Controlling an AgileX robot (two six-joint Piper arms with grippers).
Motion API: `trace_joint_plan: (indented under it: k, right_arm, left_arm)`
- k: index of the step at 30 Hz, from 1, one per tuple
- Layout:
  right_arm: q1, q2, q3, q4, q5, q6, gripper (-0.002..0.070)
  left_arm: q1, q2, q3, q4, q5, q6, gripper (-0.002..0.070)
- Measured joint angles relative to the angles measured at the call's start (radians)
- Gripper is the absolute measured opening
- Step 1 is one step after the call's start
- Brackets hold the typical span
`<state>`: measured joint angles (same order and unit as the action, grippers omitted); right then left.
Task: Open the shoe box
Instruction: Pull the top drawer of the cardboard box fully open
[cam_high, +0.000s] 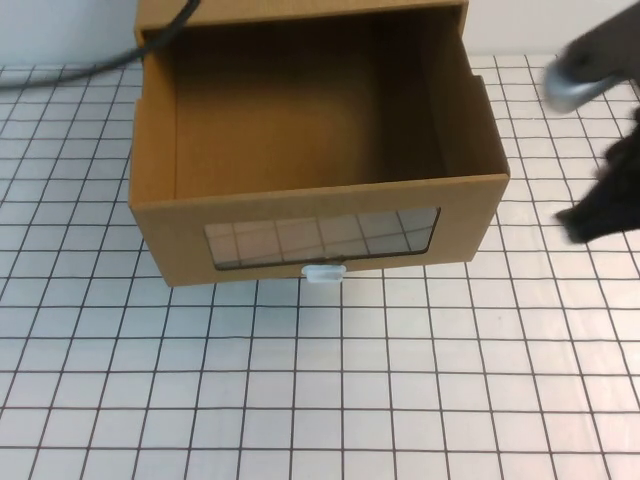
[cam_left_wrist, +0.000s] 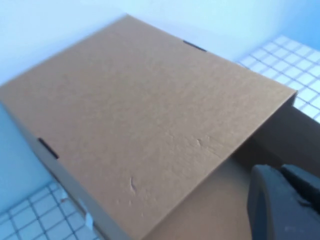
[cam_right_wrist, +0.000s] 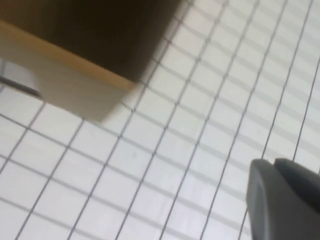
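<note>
Gridded table (cam_high: 320, 400), shoe box (cam_high: 155, 170) drawer standing out, white tab (cam_high: 324, 271) at front, right gripper (cam_high: 590, 215) apart at right, seemingly closed, empty, left gripper (cam_left_wrist: 285, 200) over box top, grip indiscernible.

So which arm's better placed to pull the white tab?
Probably right. The right gripper, shut, is off the front-right corner of the drawer, nearer the white tab; the left gripper is over the box top, behind.

Open box (cam_high: 170, 240) (right end effector (cam_high: 588, 218) beside)

White grid-lined table (cam_high: 320, 400) underneath; black cable (cam_high: 100, 66) hanging across top-left of view — pale wall (cam_high: 60, 25) behind.
</note>
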<state>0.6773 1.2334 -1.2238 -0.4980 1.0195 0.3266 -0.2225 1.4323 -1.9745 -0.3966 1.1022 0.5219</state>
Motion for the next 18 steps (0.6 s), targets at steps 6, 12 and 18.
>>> trace_joint_plan:
  k: [6,12,18]
  right_arm:
    - [-0.319,-0.103,0.021,0.366,0.011,-0.240,-0.0013]
    - [-0.452,-0.294,0.172,0.471,-0.088,-0.287,-0.0013]
    - [-0.456,-0.511,0.374,0.597,-0.228,-0.290,-0.0013]
  left_arm:
    - [0.000,-0.378,0.508,0.004,-0.371,0.076,-0.0002]
    - [0.000,-0.774,1.035,-0.017,-0.828,0.092,-0.0002]
    - [0.000,-1.100,1.403,-0.021,-0.934,0.094,-0.0002]
